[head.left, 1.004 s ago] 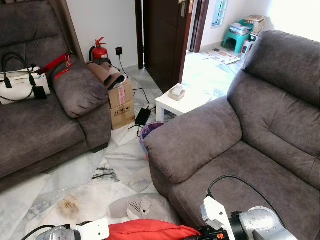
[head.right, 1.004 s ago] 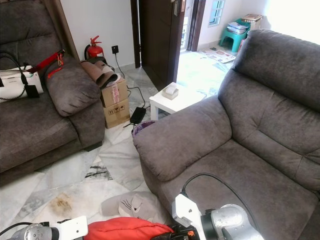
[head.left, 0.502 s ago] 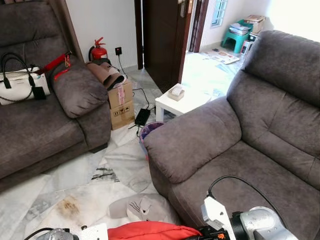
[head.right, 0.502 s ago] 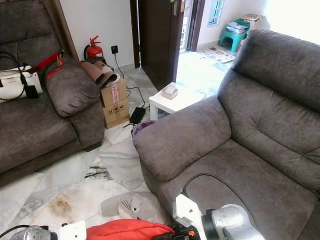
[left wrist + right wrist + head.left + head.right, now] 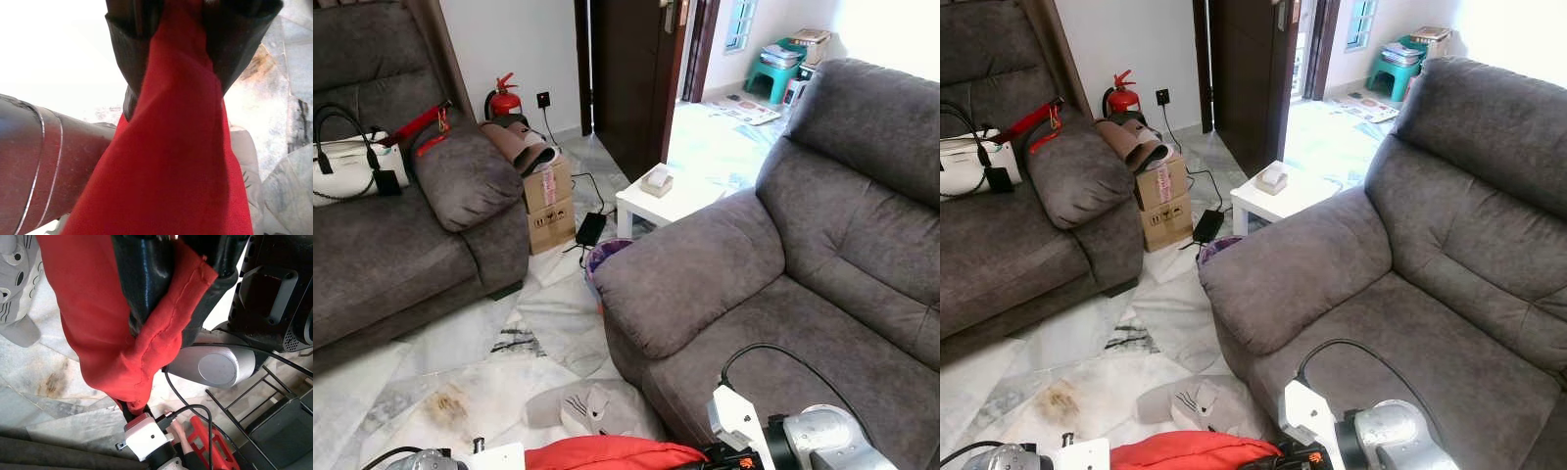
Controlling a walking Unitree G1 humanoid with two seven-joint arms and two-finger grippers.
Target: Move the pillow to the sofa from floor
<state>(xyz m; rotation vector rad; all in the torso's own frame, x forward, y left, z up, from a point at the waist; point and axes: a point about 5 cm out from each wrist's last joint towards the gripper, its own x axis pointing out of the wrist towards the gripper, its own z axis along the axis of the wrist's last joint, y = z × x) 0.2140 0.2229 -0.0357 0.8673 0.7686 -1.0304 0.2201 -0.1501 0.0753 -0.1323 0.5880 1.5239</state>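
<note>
Fabric comes first: a red pillow (image 5: 612,454) hangs at the near edge of the head views, held up between both arms, above the marble floor (image 5: 460,362). In the left wrist view the left gripper (image 5: 178,51) has its black fingers (image 5: 129,46) clamped on a bunched end of the red cloth. In the right wrist view the right gripper (image 5: 171,289) is likewise pinched on the pillow's seamed edge, the cloth draped over one of its fingers (image 5: 142,279). The silver right arm (image 5: 822,443) with its looping black cable sits low at the right, over the seat of the near grey sofa (image 5: 803,264).

Just beyond the pillow, a grey plush toy with a cartoon face (image 5: 592,409) lies on the floor against the sofa's base. A brown stain (image 5: 445,404) marks the tiles to its left.

Farther on, a purple bin (image 5: 607,257) stands by the sofa's armrest, with a small white worktop (image 5: 671,201) carrying a tissue box (image 5: 656,180) behind it. Cardboard boxes (image 5: 550,201) stand beside a second grey sofa (image 5: 401,245) on the left, which holds a white handbag (image 5: 352,166). A red fire extinguisher (image 5: 506,98) stands by the far wall, next to a dark door (image 5: 626,78).
</note>
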